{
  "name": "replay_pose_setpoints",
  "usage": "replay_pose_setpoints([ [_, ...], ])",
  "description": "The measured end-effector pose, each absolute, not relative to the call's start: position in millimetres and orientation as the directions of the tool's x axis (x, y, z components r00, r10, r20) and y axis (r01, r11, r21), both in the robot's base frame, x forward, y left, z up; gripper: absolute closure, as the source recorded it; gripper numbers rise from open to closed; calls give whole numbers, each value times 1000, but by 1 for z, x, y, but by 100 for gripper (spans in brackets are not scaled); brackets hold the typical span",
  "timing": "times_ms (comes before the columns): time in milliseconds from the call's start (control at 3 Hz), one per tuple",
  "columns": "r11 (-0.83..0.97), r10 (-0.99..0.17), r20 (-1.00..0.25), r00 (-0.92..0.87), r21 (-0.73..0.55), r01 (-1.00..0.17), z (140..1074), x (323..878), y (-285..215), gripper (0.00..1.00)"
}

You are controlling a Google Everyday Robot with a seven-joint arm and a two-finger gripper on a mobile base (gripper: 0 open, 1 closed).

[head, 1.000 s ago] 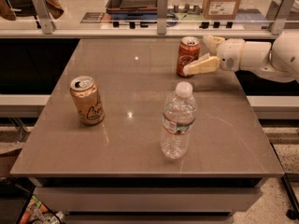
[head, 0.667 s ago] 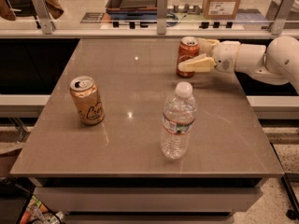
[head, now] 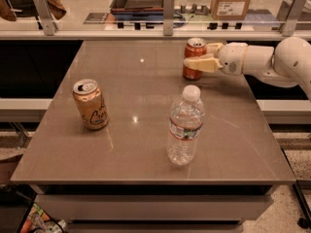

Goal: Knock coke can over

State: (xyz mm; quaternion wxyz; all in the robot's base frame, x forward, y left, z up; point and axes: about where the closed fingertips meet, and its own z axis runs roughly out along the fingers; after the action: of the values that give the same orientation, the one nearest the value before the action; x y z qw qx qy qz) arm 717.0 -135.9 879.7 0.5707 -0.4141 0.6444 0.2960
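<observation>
Three containers on a table point(head: 136, 72), with the gripper point(head: 199, 56) at the far one.
The coke can point(head: 194, 48) stands upright toward the far right of the table. The gripper reaches in from the right, its fingers point(head: 203, 63) apart, one before the can and one behind it. The water bottle point(head: 185, 127) stands nearer the front, right of centre. A second can point(head: 90, 105) stands at the left, well apart from both.

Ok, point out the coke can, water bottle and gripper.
coke can point(head: 194, 49), camera view, upper red side.
water bottle point(head: 184, 129), camera view, label.
gripper point(head: 200, 56), camera view, between fingertips, at the coke can.
</observation>
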Motion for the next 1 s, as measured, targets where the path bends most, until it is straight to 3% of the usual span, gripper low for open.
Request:
replay_pose_setpoints([
  [333, 478, -195, -981, -5, -90, -874, 879, 717, -133, 88],
  [667, 474, -195, -981, -5, -89, -876, 879, 717, -130, 100],
  [1000, 485, -239, -971, -23, -99, -869, 885, 721, -135, 100],
])
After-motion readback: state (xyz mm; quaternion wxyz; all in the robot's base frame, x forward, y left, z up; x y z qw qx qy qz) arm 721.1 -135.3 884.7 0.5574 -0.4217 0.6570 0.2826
